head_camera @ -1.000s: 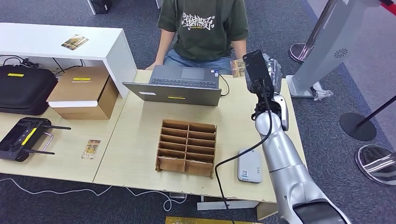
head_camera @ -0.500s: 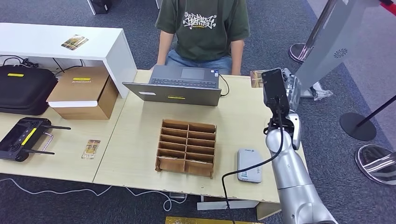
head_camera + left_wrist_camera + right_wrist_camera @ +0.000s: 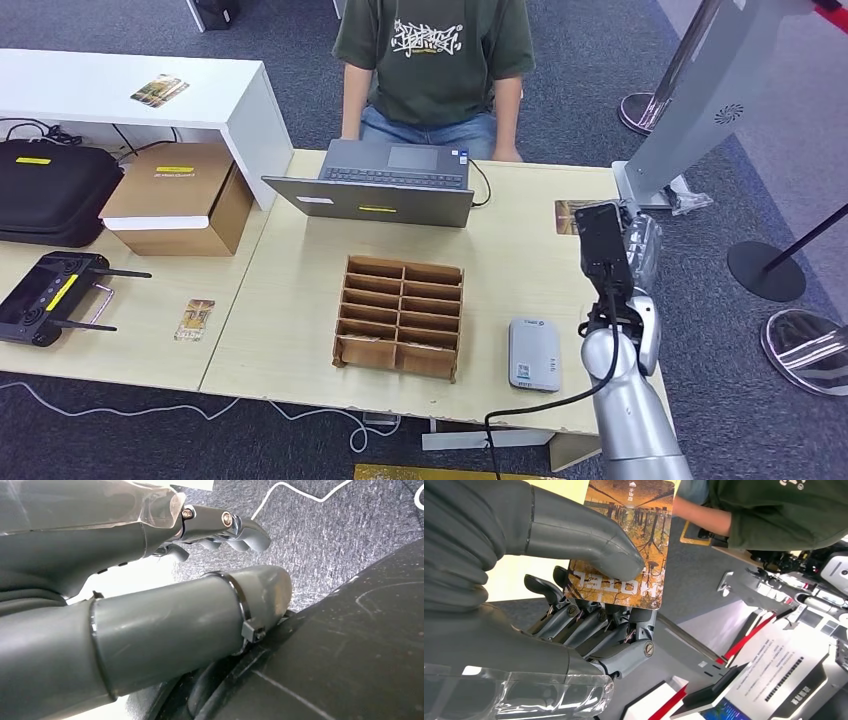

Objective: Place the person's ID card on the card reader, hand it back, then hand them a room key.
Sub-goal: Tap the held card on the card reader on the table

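Note:
My right hand hangs over the table's right edge and pinches an orange picture card marked HOTEL. In the right wrist view my thumb presses the card against the fingers of that hand. The white card reader lies flat near the front edge, left of my right forearm and nearer me than the card. A person in a green T-shirt sits behind the laptop. My left hand hangs beside my body with loosely bent fingers and holds nothing.
A cardboard divider tray stands mid-table. Similar cards lie on the white shelf and on the left table. A cardboard box, a black case and a controller sit at the left. Stanchion bases stand at the right.
My right arm has drawn back toward me and to the right, carrying the card from the far edge beside the laptop to the table's right edge.

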